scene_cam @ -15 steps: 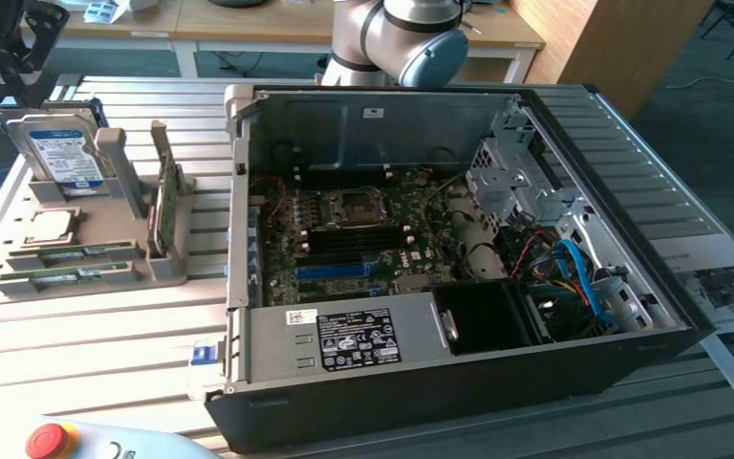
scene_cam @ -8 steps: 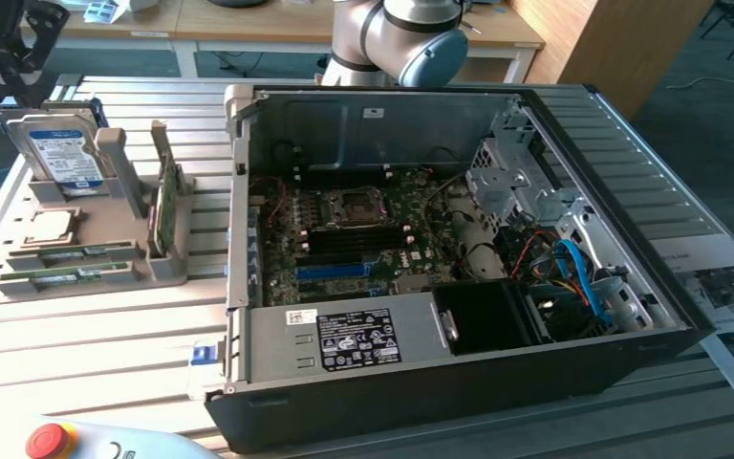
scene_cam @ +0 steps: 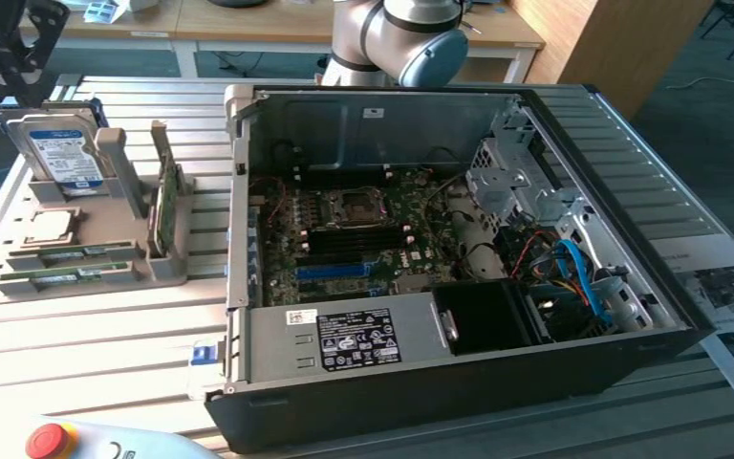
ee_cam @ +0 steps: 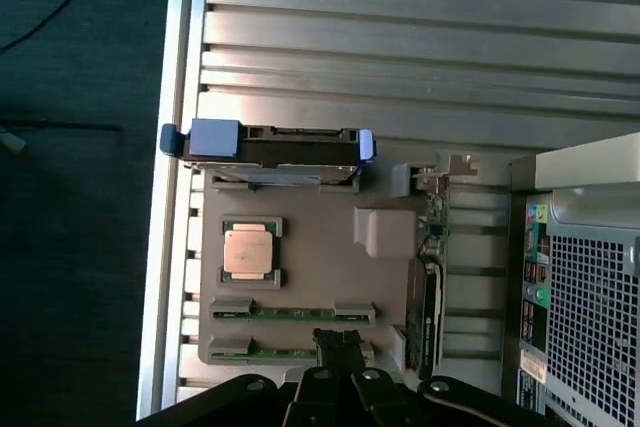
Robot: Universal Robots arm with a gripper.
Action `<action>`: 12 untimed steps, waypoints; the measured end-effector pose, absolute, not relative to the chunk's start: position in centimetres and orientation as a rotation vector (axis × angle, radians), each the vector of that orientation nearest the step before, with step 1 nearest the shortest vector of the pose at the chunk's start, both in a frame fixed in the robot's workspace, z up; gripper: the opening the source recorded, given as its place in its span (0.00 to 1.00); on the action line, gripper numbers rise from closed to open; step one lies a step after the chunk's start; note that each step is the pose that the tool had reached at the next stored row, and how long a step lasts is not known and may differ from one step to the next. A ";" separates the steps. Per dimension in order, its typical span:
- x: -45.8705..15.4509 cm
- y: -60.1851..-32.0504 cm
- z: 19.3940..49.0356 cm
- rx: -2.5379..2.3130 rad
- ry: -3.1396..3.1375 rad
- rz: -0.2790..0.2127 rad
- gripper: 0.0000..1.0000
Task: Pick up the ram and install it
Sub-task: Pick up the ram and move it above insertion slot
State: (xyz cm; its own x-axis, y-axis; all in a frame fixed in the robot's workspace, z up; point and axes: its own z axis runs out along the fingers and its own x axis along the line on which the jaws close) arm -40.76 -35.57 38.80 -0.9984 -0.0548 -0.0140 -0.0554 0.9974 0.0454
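Two ram sticks stand on edge in slots of a beige parts holder (scene_cam: 150,273), one (scene_cam: 83,253) (ee_cam: 292,313) beside the CPU and one (scene_cam: 68,277) (ee_cam: 285,353) at the holder's outer edge. My gripper (ee_cam: 338,337) hangs well above the holder, fingers shut with nothing between them. In the wrist view its tips line up over one end of the outer stick. The open computer case (scene_cam: 622,368) lies in the exterior view's middle, its motherboard (scene_cam: 341,239) exposed with dark memory slots (scene_cam: 348,247) below the CPU socket.
The holder also carries an upright silver hard drive (scene_cam: 61,153) (ee_cam: 275,147), a CPU (scene_cam: 51,226) (ee_cam: 250,250) and an upright green expansion card (scene_cam: 163,196) (ee_cam: 432,277). A red stop button (scene_cam: 49,440) sits at the front. Cables (scene_cam: 577,277) fill the case's right side.
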 end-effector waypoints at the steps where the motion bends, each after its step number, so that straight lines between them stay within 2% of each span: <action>1: -40.8 -35.6 38.8 -0.109 3.126 0.072 0.11; 12: -40.8 -35.6 38.8 -0.392 3.098 0.073 0.11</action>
